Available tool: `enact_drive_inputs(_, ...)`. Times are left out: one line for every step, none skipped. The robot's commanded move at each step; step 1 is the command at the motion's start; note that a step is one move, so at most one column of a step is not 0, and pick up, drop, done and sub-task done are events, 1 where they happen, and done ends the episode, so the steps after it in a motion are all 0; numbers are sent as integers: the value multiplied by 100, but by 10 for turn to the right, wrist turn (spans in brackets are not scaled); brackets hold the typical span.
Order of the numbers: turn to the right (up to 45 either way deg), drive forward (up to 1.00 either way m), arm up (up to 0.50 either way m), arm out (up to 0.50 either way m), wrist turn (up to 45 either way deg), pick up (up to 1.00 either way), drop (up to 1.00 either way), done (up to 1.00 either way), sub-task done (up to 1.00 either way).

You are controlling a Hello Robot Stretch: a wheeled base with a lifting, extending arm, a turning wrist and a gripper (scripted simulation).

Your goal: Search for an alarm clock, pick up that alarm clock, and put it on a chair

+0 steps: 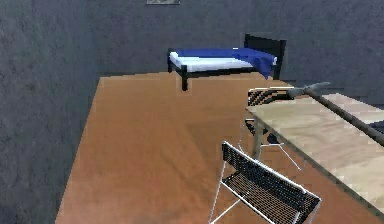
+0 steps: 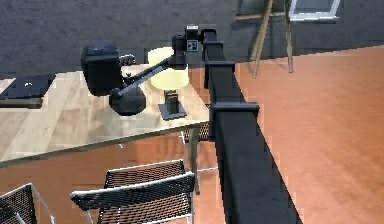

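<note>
The arm [image 2: 235, 140] extends over a light wooden worktop [image 2: 70, 125]; the pincer [image 2: 135, 82] is at its far end, above the worktop's surface. Whether its fingers are spread or pressed together cannot be told, nor whether it holds anything, since things stand on the worktop at and behind it. A dark boxy shape [image 2: 100, 65] sits at the pincer's left end; whether this is the alarm clock cannot be told. Just right of it, a cream round thing on a dark stand [image 2: 170, 85] rests on the worktop; a dark flat thing [image 2: 25, 88] lies by the worktop's left end. At the worktop's near side stands a chair [image 2: 140, 192] with a dark slatted back; a second chair [image 2: 20, 205] is in the near left corner.

In the forward view, a near chair [image 1: 265, 185] and a far chair [image 1: 268, 97] stand along the left side of the worktop; a bed [image 1: 220, 62] with a blue cover is against the far wall [image 1: 120, 35], across the brown floor [image 1: 150, 140].
</note>
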Motion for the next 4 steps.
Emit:
enact_drive_inputs(0, 0, 0, 0, 120, 0, 0, 0, 0)
enact_drive_inputs(0, 0, -38, 0, 0, 0, 0, 0, 0)
enact_drive_inputs(0, 0, -50, 0, 0, 0, 0, 0, 0)
enact_drive_inputs(0, 0, 0, 0, 0, 0, 100, 0, 0)
